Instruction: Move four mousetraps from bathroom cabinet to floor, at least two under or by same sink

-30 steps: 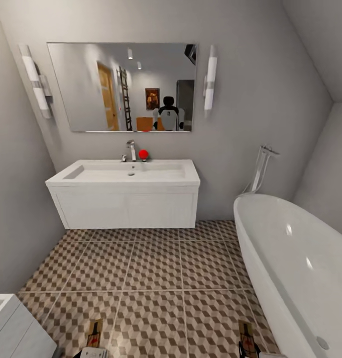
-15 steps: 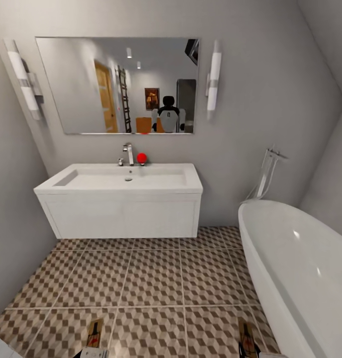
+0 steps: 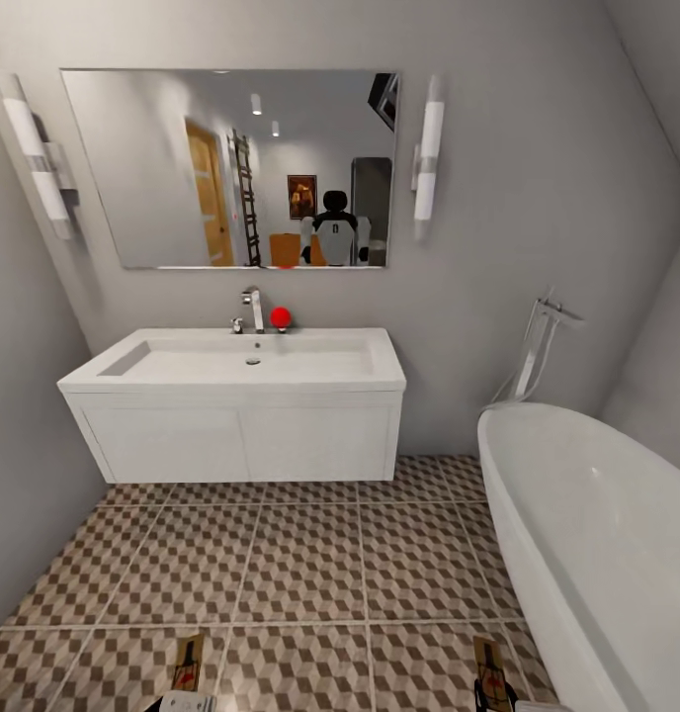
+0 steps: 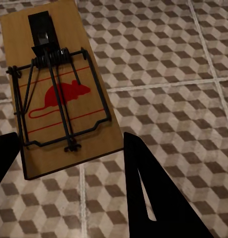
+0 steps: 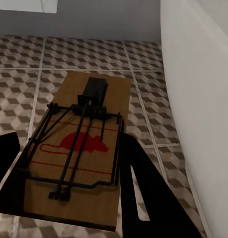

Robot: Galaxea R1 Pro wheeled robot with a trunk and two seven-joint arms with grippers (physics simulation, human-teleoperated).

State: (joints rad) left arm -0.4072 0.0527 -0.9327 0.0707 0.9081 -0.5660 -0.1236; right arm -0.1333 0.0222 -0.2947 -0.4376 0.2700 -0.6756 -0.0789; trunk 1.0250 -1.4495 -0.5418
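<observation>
White sink [image 3: 231,368] sits larger and lower in the head view than a second ago, since the camera has advanced. Each pincer clamps a mousetrap above the bathroom floor [image 3: 300,554]: left pincer [image 4: 69,163] on one mousetrap [image 4: 59,94], right pincer [image 5: 69,173] on another mousetrap [image 5: 79,153] beside the bathtub [image 3: 597,534].
</observation>
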